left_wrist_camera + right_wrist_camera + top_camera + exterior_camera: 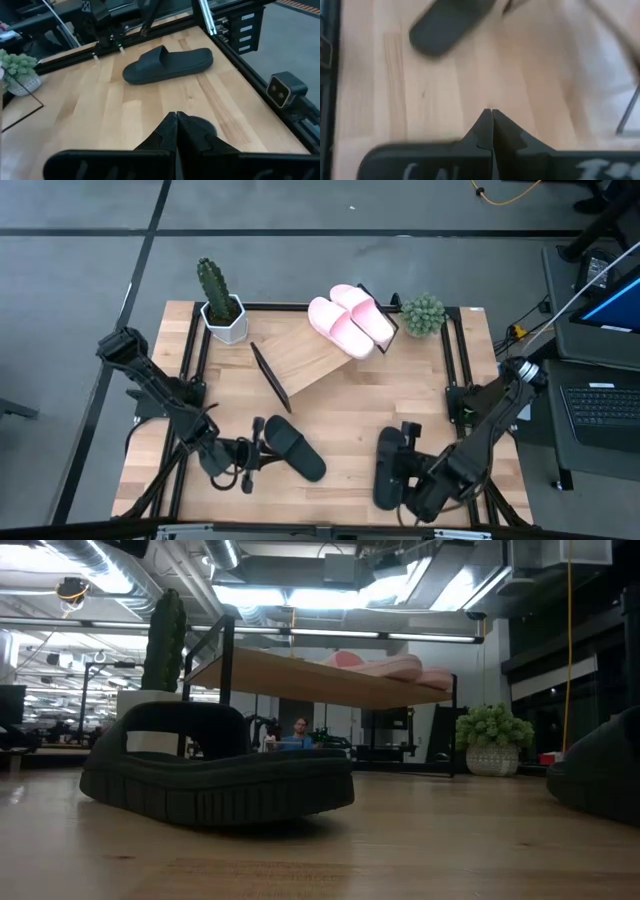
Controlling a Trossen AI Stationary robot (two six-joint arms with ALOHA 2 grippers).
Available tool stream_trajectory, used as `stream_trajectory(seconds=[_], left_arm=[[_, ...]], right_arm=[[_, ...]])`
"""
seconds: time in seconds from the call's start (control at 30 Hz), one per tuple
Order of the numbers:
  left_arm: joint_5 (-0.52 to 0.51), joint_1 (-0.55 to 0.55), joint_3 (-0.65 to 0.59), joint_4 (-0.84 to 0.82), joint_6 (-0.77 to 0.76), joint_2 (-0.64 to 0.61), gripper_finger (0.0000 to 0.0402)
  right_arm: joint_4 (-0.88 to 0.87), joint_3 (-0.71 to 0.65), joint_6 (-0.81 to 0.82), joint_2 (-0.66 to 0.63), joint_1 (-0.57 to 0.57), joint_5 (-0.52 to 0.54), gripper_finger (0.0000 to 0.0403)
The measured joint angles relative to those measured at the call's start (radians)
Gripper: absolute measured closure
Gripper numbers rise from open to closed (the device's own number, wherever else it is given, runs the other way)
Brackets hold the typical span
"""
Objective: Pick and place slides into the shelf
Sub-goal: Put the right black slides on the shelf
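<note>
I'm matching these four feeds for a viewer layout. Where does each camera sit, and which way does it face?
High: overhead, looking down on the table, shelf and both arms.
Low: at tabletop height, facing a black slide; no arm shows.
Left wrist: behind the shut left gripper, facing the other black slide.
Right wrist: behind the shut right gripper, facing a black slide.
Shared: the high view also shows both black slides.

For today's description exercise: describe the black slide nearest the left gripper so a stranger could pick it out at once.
Start at the wooden table and go to its front edge, left of centre. The black slide lies there at a slant beside the left gripper. Its twin lies to the right, and the pink pair sits up on the shelf.
</note>
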Motion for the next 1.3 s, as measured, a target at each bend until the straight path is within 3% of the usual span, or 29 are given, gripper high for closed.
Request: stream_trajectory(seconds=[0.2,0.47,0.6,1.0,1.3], left_arm=[[0.05,0.026,-0.001,0.011,0.008,-0.002,0.0402],[0.05,0.047,-0.001,0.011,0.036,-0.002,0.0402],[0.05,0.057,0.0,0.02,0.049,-0.002,0.0402],[0.03,0.06,0.0,0.021,0.061,-0.002,0.0402],[0.024,0.059,0.0,0.02,0.062,-0.002,0.0402]], right_arm=[[-0.201,0.153,0.146,0.112,0.006,-0.153,0.04],[-0.241,0.201,0.249,0.176,0.006,-0.324,0.0397],[-0.249,0.172,0.261,0.191,0.006,-0.331,0.0374],[-0.284,0.17,0.27,0.27,0.005,-0.332,0.0256],[-0.25,0.17,0.296,0.319,0.007,-0.333,0.0241]])
